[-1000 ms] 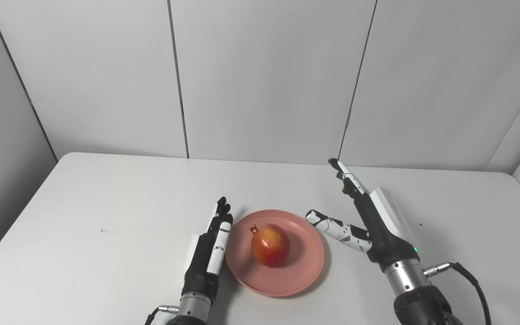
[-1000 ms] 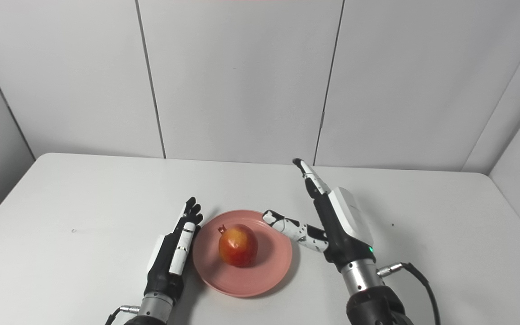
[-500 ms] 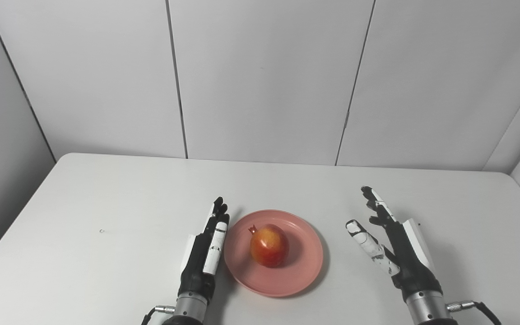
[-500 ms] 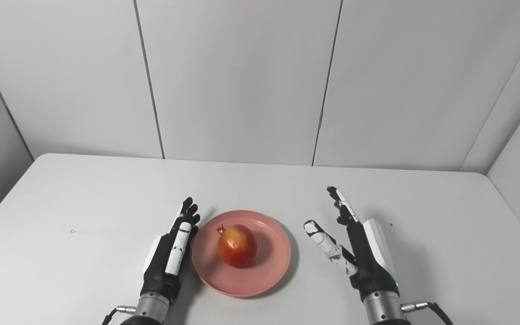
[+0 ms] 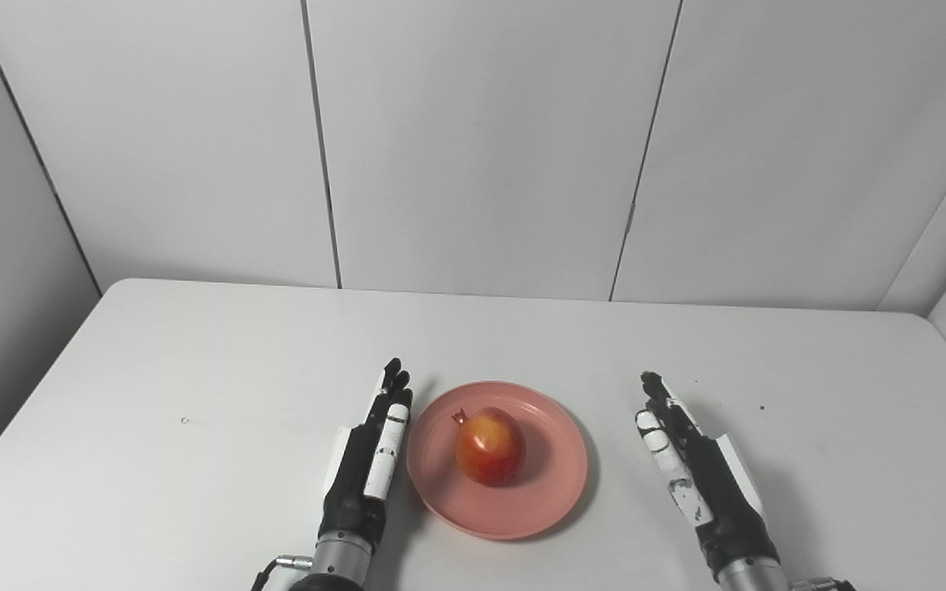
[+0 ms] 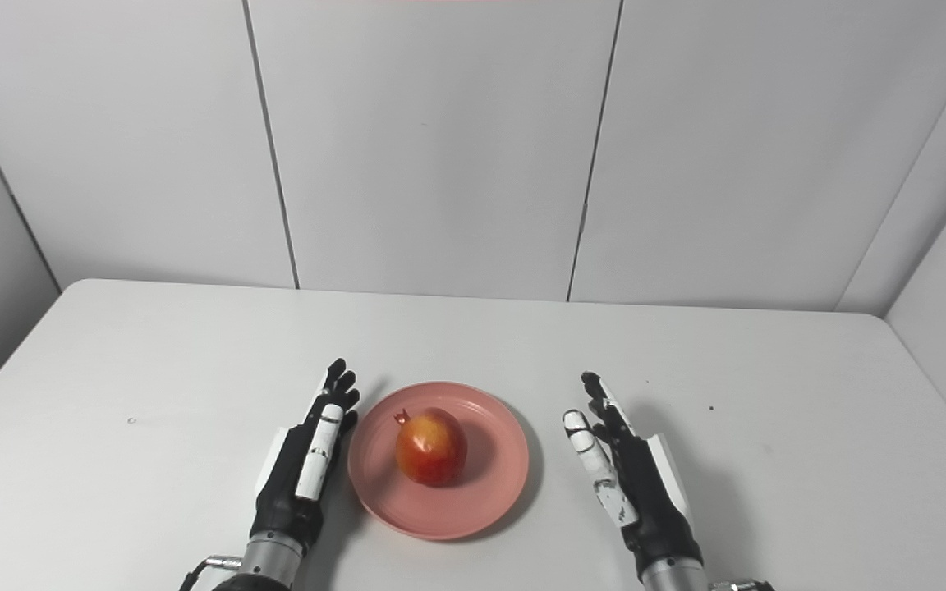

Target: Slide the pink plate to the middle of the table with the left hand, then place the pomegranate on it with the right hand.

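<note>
Pomegranate (image 5: 489, 446) sits on the pink plate (image 5: 555, 484) in the left eye view, near the middle of the white table (image 5: 194, 369). The left hand (image 5: 362, 464) lies flat just left of the plate's rim, fingers straight and pressed together, holding nothing. The right hand (image 5: 699, 472) lies well right of the plate, fingers extended, empty.

From the right eye view, the fruit leans slightly on the plate, its crown pointing far-left. Both hands flank the plate.
</note>
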